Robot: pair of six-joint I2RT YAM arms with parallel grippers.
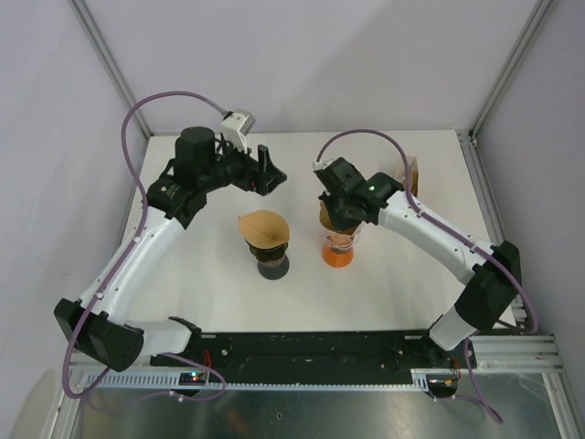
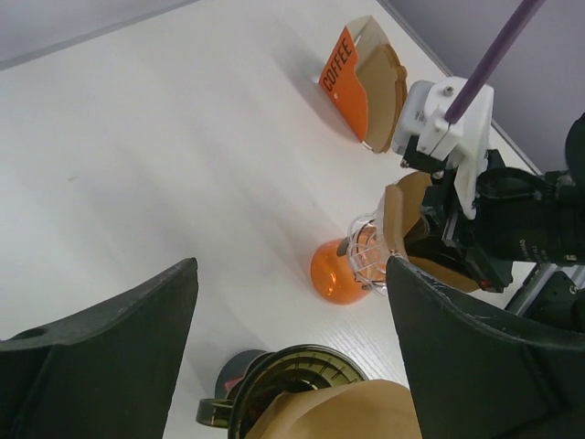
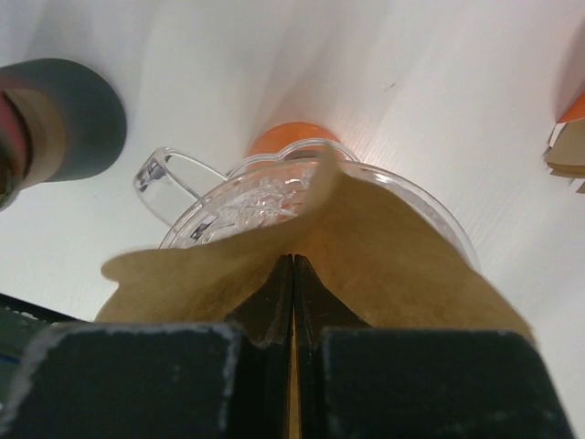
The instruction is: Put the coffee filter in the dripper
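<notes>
Pinching brown paper cone filter [image 3: 393, 247] in clenched right gripper [image 3: 292, 294], lower centre; ease straight down, seating evenly inside clear glass dripper [image 3: 233, 197]; left gripper [image 1: 269, 172] spread, empty.

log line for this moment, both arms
right gripper: shut on coffee filter | filter at clear dripper mouth, unreleased | left gripper: open, empty | dark dripper: filter inside

Robot test cell in a laboratory.
Plain pale walls [image 1: 320, 64] and aluminium frame posts [image 1: 105, 59] enclose a white table [image 1: 366, 293]; a left arm [image 1: 146, 247] and a right arm [image 1: 439, 242] are bolted to a black mounting plate [image 1: 311, 347].
</notes>
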